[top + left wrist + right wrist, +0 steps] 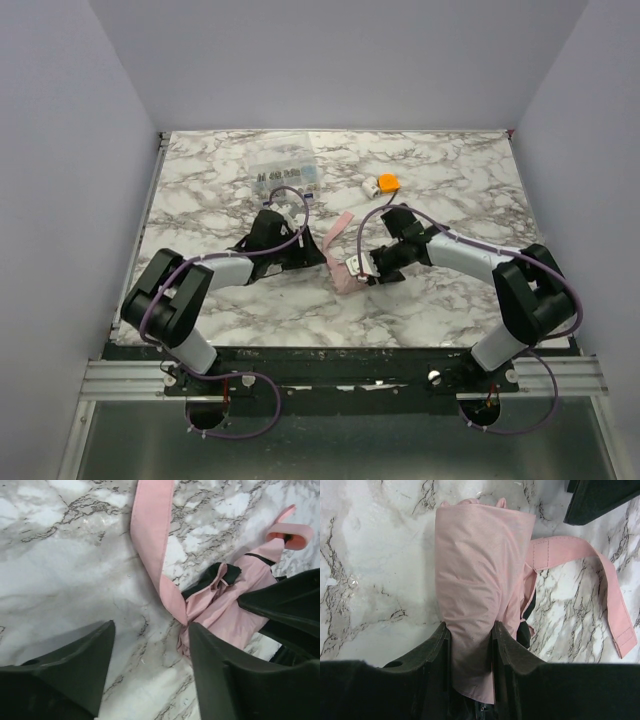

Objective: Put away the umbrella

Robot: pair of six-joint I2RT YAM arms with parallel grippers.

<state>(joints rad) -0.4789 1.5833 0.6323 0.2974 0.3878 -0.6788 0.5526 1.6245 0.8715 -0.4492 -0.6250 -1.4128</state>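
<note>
The umbrella [347, 272] is a short pale pink roll lying on the marble table between the two arms. Its loose pink strap [340, 230] trails toward the back. My right gripper [469, 630] is shut on the umbrella [472, 575], with the roll squeezed between both jaws. The strap [600, 575] curls away at the right of that view. My left gripper [150, 630] is open and empty over bare marble, just left of the umbrella [235, 605]. The strap [152, 530] runs up from the roll, and the small pink handle [292, 534] shows at the top right.
A small orange-and-white gadget [383, 184] lies behind the right arm. A clear plastic organiser box [285, 175] sits at the back of the table [470, 180]. Grey walls close in on three sides.
</note>
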